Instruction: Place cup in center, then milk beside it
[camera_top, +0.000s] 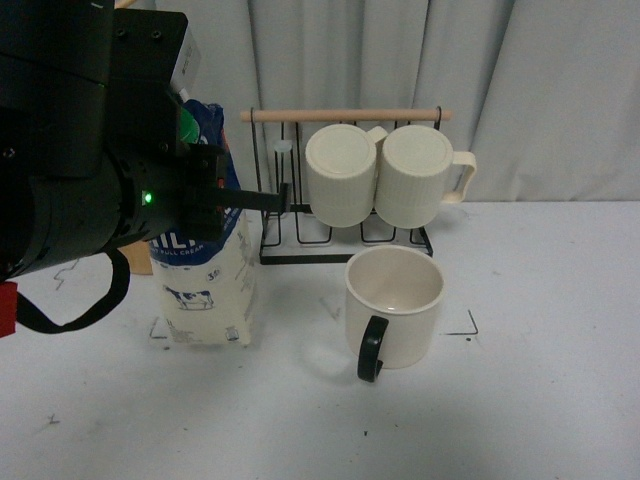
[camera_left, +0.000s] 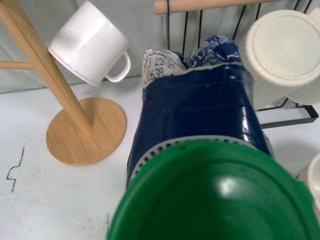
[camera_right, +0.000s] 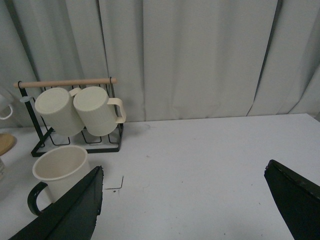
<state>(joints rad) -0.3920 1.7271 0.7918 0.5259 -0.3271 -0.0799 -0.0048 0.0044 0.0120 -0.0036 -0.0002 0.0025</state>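
The cup (camera_top: 393, 300) stands upright on the white counter (camera_top: 540, 400), near its middle, mouth up and empty, with its black handle (camera_top: 370, 348) turned toward the robot. Just behind it is a black wire rack (camera_top: 275, 235) with a wooden rod (camera_top: 345, 115) across the top. Two ribbed mugs (camera_top: 340, 175) lie on their sides on the rack, touching each other, bases toward the camera.

The milk (camera_top: 205, 285) stands upright on the counter to the left of the cup, with a clear gap between them. Its top is partly hidden in the front view by the left gripper (camera_top: 225, 195), which sits right at the top of the carton. The left wrist view looks down onto the green cap (camera_left: 215, 200) and the blue gable from very close. No fingers show there, so I cannot tell whether they are clamped on the carton or apart.

That view also shows a small white mug (camera_left: 90, 42) hanging on a wooden stand (camera_left: 85, 130) beyond the milk.

The right gripper (camera_right: 183, 169) hangs above bare counter well to the right of the cup, its fingers (camera_right: 75, 207) wide apart with nothing between them
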